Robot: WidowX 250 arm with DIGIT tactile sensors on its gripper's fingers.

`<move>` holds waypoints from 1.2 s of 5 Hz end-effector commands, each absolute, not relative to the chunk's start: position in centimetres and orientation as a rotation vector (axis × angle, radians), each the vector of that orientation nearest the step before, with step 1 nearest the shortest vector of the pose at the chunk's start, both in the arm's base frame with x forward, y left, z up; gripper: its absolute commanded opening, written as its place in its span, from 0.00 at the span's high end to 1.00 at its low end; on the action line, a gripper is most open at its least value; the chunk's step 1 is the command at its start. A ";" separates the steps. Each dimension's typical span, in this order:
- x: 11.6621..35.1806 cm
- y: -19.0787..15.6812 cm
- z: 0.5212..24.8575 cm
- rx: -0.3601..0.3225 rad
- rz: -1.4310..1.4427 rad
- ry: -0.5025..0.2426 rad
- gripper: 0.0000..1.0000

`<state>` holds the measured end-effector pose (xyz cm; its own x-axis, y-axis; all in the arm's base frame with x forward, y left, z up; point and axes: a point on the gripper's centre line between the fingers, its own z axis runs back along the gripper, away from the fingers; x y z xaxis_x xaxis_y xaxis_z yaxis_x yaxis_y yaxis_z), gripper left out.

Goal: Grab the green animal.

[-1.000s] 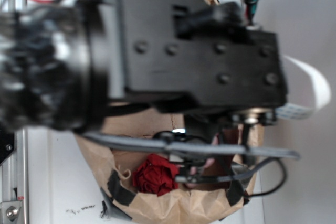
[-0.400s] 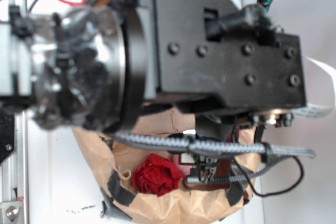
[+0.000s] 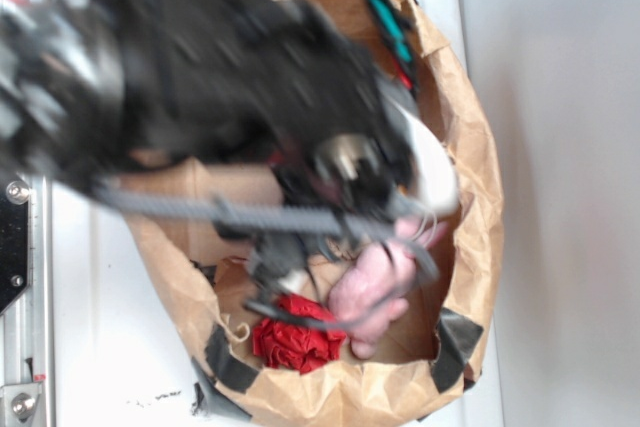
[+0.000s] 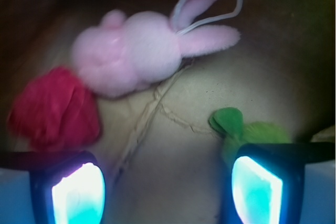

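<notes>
The pink bunny [image 4: 134, 51] lies in the paper bag [image 3: 470, 147], the red ball [image 4: 52, 108] touching its far end. The green frog [image 4: 247, 132] sits apart from the bunny, just beside one finger [image 4: 257, 190] of the gripper [image 4: 168, 187], which gapes empty. The blurred arm [image 3: 220, 97] hides the frog from outside.

Pink bunny [image 4: 131, 51] at 12 o'clock in the wrist view, ears towards 2 o'clock, red ball [image 4: 55, 108] touching it at 9 o'clock, both on the creased floor of a brown paper bag [image 3: 470, 147], black tape patches on its rim
</notes>
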<state>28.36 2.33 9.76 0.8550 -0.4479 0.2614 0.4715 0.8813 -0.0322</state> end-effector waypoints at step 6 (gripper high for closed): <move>28.1 2.2 5.2 0.068 -0.497 -0.147 0.00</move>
